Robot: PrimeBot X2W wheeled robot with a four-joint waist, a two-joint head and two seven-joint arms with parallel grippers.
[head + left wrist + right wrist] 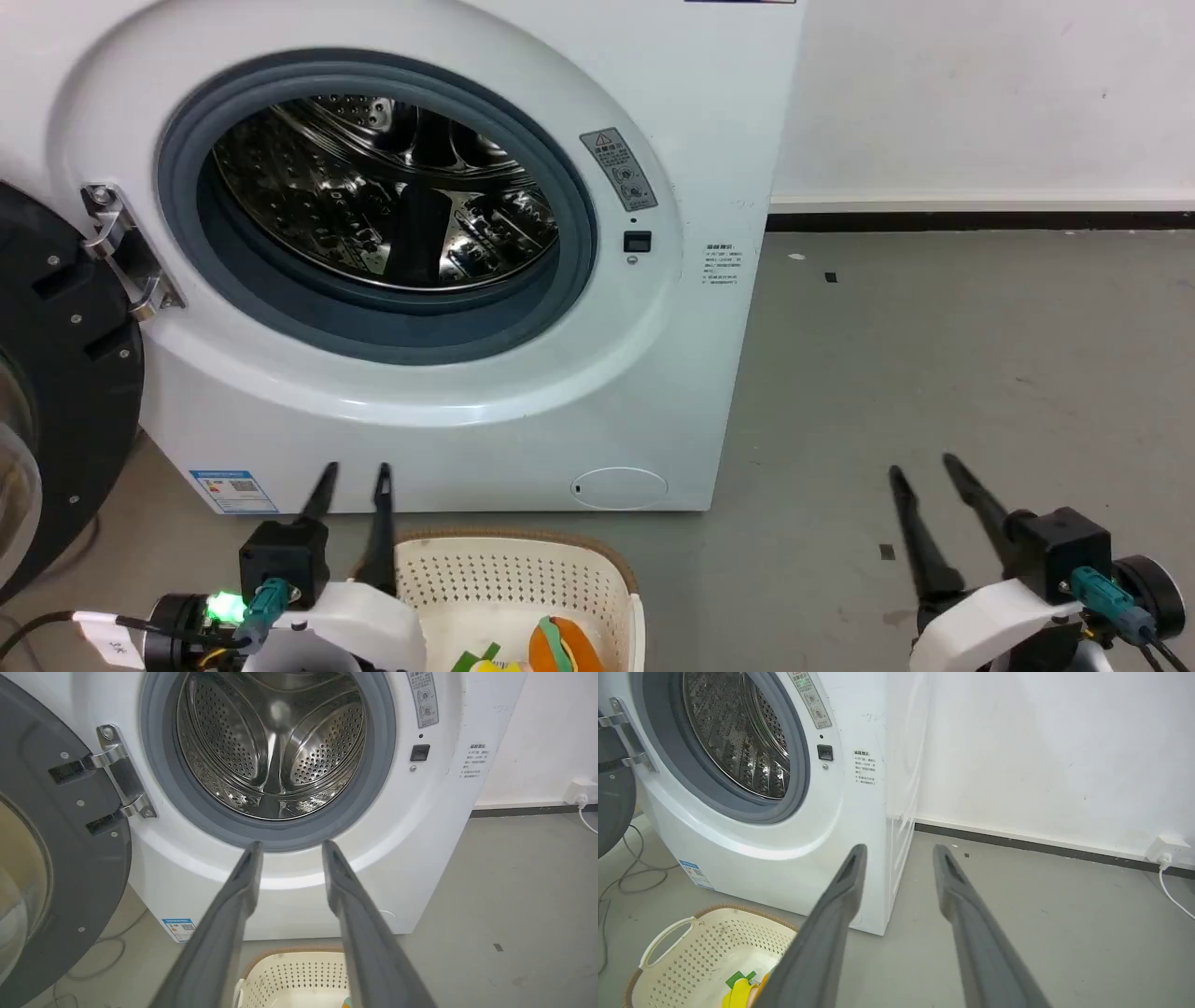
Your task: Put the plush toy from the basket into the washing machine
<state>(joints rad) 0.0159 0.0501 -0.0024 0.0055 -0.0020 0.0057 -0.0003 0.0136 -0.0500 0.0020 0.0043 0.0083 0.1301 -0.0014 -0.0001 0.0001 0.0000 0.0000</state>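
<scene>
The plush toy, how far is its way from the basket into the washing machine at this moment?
Done: the washing machine door stands open, and its drum looks empty. In hand: nothing; the left gripper and right gripper are both open and empty. Left: the plush toy lies in the basket, so grasping, lifting and placing it in the drum all remain.

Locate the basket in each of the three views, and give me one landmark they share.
Head view: the basket is at the bottom edge, just left of centre, in front of the washing machine.
Left wrist view: bottom edge, centre.
Right wrist view: lower left corner.
Shared landmark: the small black square right of the porthole; upper right in the left wrist view, upper left of centre in the right wrist view.
</scene>
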